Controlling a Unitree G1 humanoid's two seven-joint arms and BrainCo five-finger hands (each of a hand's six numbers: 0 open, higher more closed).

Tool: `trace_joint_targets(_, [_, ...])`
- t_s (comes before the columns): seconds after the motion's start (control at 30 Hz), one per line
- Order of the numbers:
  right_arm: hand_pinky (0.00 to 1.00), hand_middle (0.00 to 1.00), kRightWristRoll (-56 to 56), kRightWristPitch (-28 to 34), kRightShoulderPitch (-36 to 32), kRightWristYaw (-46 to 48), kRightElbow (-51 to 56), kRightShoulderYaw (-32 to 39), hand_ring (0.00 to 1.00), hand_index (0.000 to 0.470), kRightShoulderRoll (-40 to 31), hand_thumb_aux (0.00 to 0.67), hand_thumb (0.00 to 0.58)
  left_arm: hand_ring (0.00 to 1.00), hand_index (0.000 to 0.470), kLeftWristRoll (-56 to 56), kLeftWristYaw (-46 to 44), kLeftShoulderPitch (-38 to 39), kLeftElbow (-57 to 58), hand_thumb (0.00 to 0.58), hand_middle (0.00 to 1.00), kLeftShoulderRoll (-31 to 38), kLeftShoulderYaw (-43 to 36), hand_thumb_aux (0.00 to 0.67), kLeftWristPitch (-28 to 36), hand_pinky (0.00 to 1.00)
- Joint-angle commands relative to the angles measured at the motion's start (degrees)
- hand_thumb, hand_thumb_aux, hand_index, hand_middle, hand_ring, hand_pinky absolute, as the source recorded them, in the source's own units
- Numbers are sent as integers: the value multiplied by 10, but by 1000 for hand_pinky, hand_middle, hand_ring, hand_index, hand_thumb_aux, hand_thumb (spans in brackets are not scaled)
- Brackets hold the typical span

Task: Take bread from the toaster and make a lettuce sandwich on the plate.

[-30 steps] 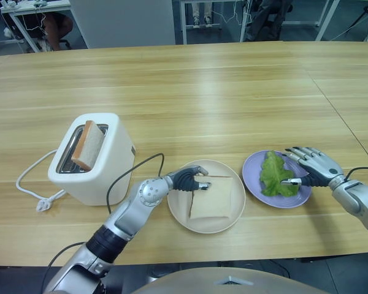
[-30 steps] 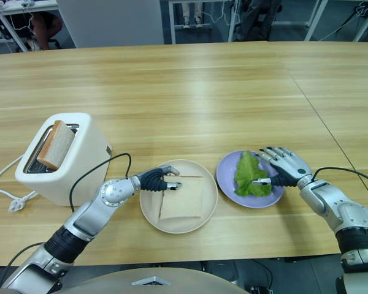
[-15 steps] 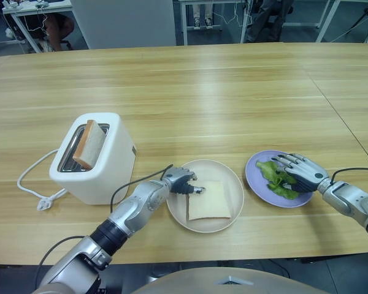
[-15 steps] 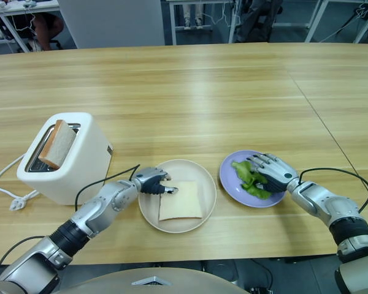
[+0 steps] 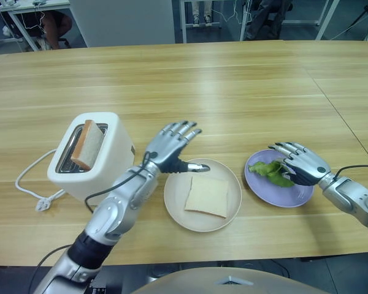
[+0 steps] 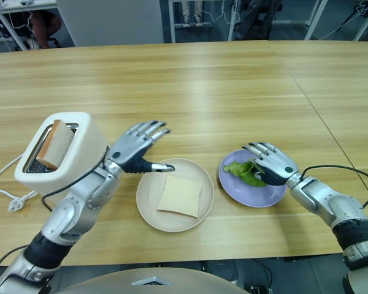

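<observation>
A white power cord (image 5: 43, 203) lies looped on the pale, wood-grained table (image 5: 233, 92) at the far left, running to a boxy white toaster (image 5: 107, 168) with rounded corners and a smooth, matte shell. One slice of toast (image 5: 88, 144), brown at the crust and pale on its face, stands tilted in the metal-lined slot, sticking up well above the top. Just right of the toaster the left hand (image 5: 168, 147), grey metal with dark jointed segments, hangs above the table with its fingers spread wide and nothing in its grasp; its thumb points right, over the far-left rim of a round, beige, matte plate (image 5: 172, 208). A square slice of bread (image 5: 207, 197), soft and cream-coloured, lies flat in the middle of that plate, slightly turned, below and to the right of the spread hand and apart from it. Further right sits a smaller round purple plate (image 5: 288, 197), smooth-surfaced. Over its left part a crumpled, ruffled green lettuce leaf (image 5: 267, 170) bunches up, its free end poking out leftward. The right hand (image 5: 303, 164) arches over the purple plate from the right with its fingers curled down onto the lettuce, gripping the leaf at its right end.
</observation>
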Motion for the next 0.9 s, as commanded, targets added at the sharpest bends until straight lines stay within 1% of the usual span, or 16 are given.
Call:
trace_joint_targets(0.03, [0,0,36,3,20,25,-97,-29,0,460,6,670,580,0,0,12,-11,29,-82,0,0,4,98,0,36,0])
trace_joint_targets(0.13, [0,0,48,10,30,51,-145,-34,0,460,20,670,580,0,0,18,-21,49,-109,0,0,13,169,0,55,0])
trace_joint_targets(0.23, [0,0,55,12,31,82,-184,-24,0,460,46,670,580,0,0,22,-26,74,-108,0,0,27,251,0,76,0])
trace_joint_targets(0.27, [0,0,54,13,28,95,-195,-16,0,460,60,670,580,0,0,33,-35,91,-93,0,0,40,288,0,91,0])
trace_joint_targets(0.33, [0,0,51,14,22,112,-207,-7,0,460,82,670,580,0,0,45,-42,112,-66,0,0,55,333,0,109,0])
trace_joint_targets(0.4, [0,0,43,16,12,125,-211,6,0,460,108,670,580,0,0,54,-48,131,-26,0,0,67,353,0,124,0])
trace_joint_targets(0.5, [0,0,28,18,-10,144,-203,28,0,460,143,670,580,0,0,61,-71,138,24,0,0,76,344,0,142,0])
trace_joint_targets(0.67, [0,0,4,20,-49,157,-175,63,0,460,189,670,580,0,0,71,-110,123,88,0,0,73,285,0,154,0])
trace_joint_targets(0.8, [0,0,-24,19,-71,153,-148,93,0,460,211,670,580,0,0,44,-130,116,87,0,0,54,256,0,156,0])
trace_joint_targets(0.9, [0,0,-50,16,-75,158,-134,116,0,460,208,670,580,0,0,21,-138,109,72,0,0,45,249,0,152,0])
